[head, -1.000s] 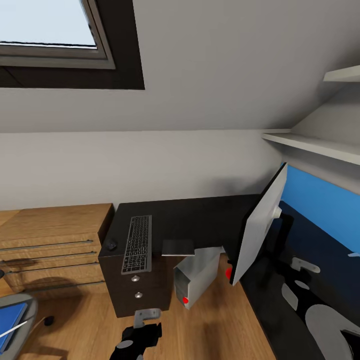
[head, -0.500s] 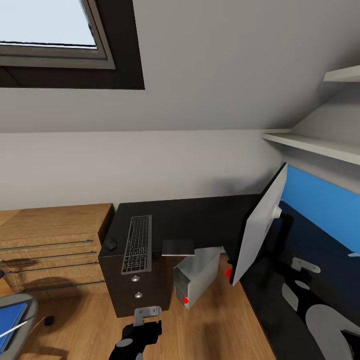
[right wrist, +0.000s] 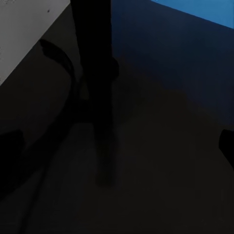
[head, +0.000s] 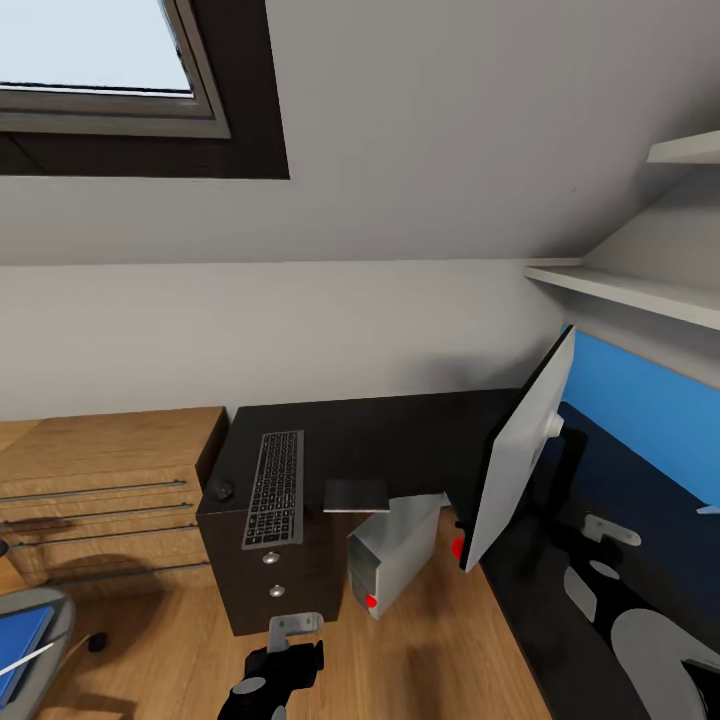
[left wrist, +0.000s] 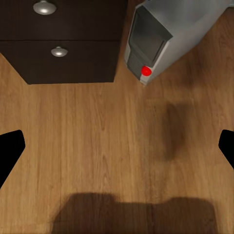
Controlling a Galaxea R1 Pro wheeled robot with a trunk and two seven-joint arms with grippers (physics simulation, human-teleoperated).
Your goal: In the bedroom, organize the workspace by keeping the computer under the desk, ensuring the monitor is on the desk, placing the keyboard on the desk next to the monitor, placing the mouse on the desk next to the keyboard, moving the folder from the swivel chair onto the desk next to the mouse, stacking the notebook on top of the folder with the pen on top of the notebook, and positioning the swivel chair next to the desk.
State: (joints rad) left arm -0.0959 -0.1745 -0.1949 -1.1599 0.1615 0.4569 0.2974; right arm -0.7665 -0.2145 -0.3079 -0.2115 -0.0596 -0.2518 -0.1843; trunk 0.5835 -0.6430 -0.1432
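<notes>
Leftmost we see the folder (head: pixel 20 640) on the swivel chair (head: pixel 55 625) with the pen (head: pixel 25 663) across it. Next, the keyboard (head: pixel 274 487) lies on the black surface (head: pixel 400 440). Our left claw (head: pixel 285 665) hangs wide over the floor. The computer (head: pixel 392 555) leans underneath; the monitor (head: pixel 515 460) stands tilted. Our right claw (right wrist: pixel 117 146) looks wide above the dark surface.

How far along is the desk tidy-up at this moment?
Looks done: the computer sits under the desk, and the monitor and keyboard are on top. In hand: nothing. The left gripper hangs open over the floor, and the right gripper is open near the monitor. Left: the folder, with the pen across it, lies on the swivel chair.
</notes>
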